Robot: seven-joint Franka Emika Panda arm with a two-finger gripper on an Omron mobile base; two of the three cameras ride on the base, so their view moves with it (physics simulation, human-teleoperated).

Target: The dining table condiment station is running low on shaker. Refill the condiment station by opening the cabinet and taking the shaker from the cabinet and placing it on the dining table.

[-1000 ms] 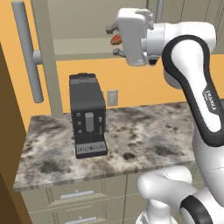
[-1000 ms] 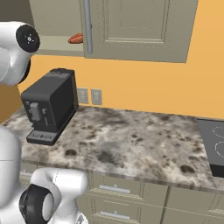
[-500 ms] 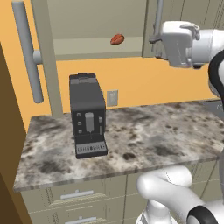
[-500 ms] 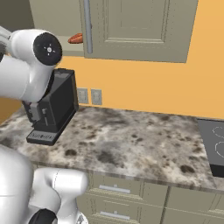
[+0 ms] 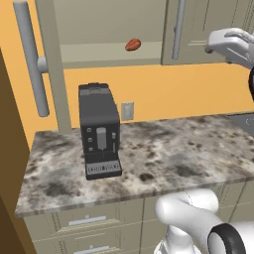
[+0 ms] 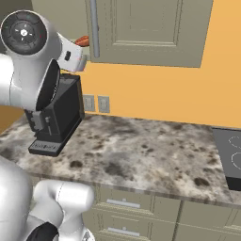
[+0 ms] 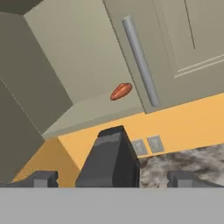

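While the cabinet [image 5: 109, 30] stands open, pincer [image 7: 111, 179] spread, empty; reddish lump [image 7: 120, 91] at twelve o'clock; shaker unseen, so fetching and placing remain.

The cabinet [image 5: 106, 30] is beige-grey with long grey bar handles [image 5: 30, 57]; a reddish-brown oval lump [image 5: 132, 44] lies on its pale shelf. The coffee machine [image 5: 99, 130] is black with a paler front panel, the wall [image 6: 174, 94] orange, the countertop [image 5: 163, 158] mottled grey, brown and white stone
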